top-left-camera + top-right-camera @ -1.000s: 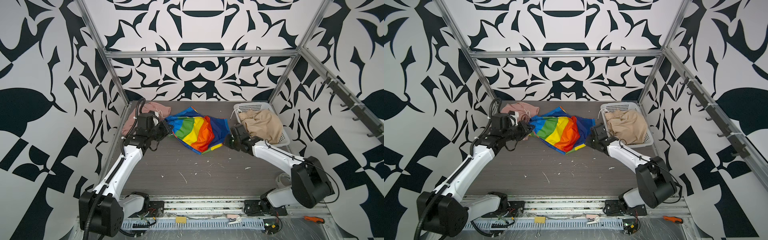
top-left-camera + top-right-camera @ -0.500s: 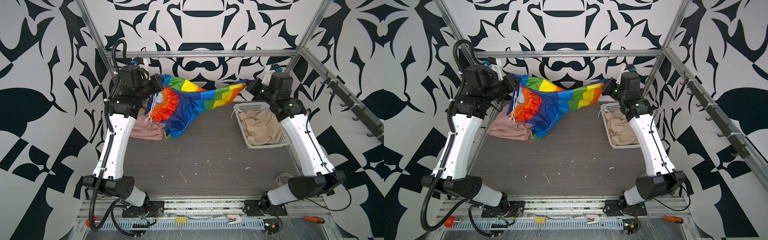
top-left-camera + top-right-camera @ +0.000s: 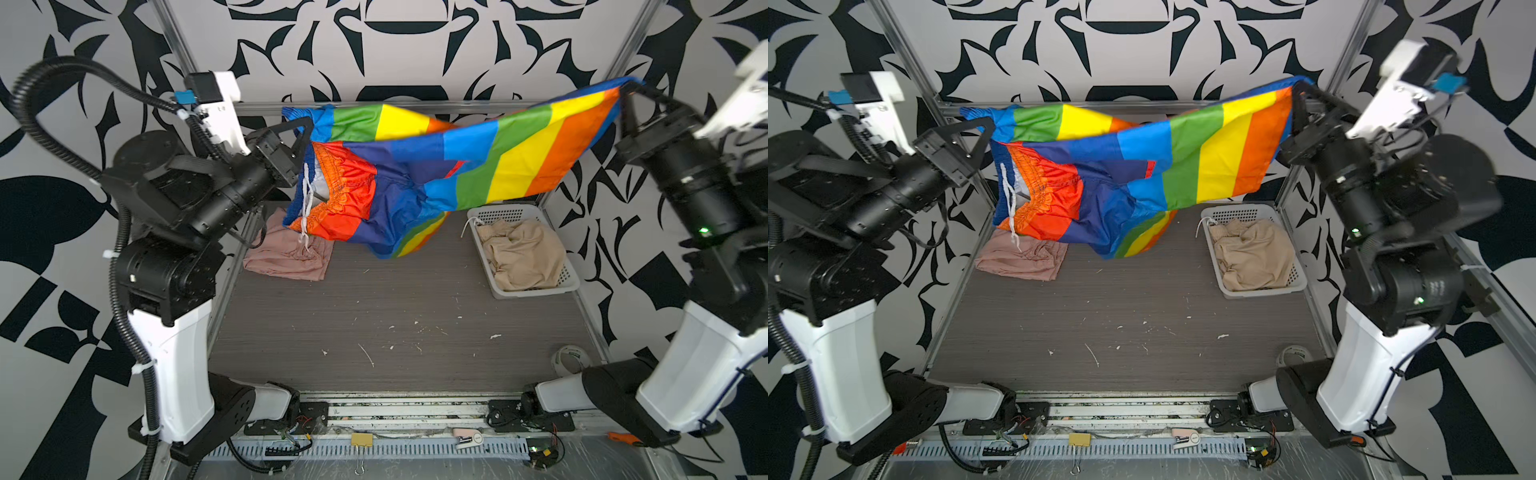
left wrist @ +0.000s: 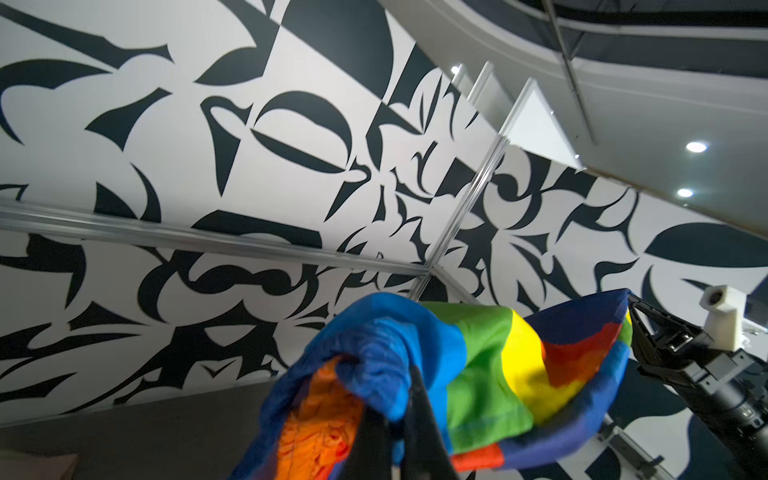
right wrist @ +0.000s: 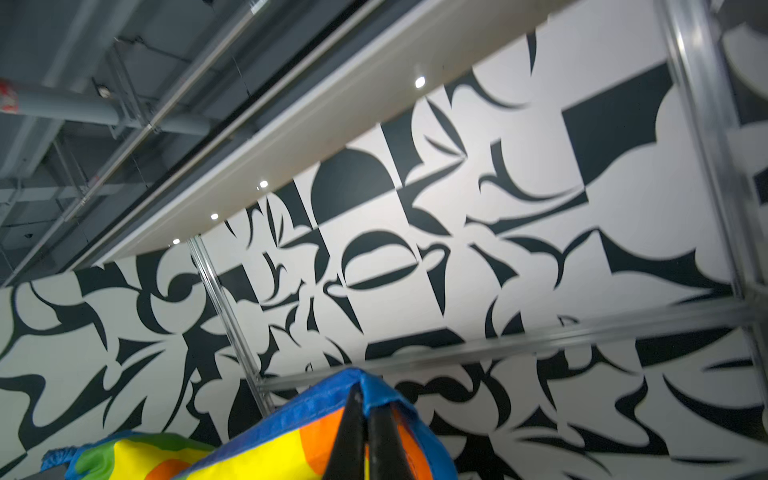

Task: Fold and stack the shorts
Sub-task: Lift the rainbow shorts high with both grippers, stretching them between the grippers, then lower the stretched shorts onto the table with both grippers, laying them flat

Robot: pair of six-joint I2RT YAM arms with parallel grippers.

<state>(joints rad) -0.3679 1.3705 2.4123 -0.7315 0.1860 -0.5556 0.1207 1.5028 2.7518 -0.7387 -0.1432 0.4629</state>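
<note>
1. Left gripper (image 3: 308,121) is pinched shut on the blue waistband corner of the rainbow shorts (image 3: 457,166). Right gripper (image 3: 624,88) is clamped on the far corner of one leg hem. Both wrist views show the jaws closed with cloth between them.
2. What changed: a second ago both grippers were down low at either end of the shorts, which lay in a heap on the table (image 3: 395,316). Now both arms are up high and pulled wide apart, so the shorts hang stretched between them, well clear of the table.
3. My read is that this is the shake-out before laying them flat to fold. It's not a clean spread, though. One leg runs taut along the top, the other sags in a bunch underneath, and the waist gapes open with the white drawstring (image 3: 306,199) dangling.
4. The pink shorts (image 3: 286,253) lie at the back left of the table, right below the hanging waist. If I lower straight down, I'd guess the rainbow pair lands half on them and drags them.
5. The beige shorts (image 3: 519,257) are still crumpled in the white basket (image 3: 571,282) at the back right, so they're not yet started.
6. Other clutter: a roll of tape (image 3: 569,359) sits at the front right corner, and bits of lint (image 3: 365,353) are scattered on the table. The middle looks open enough to lay the shorts down.
</note>
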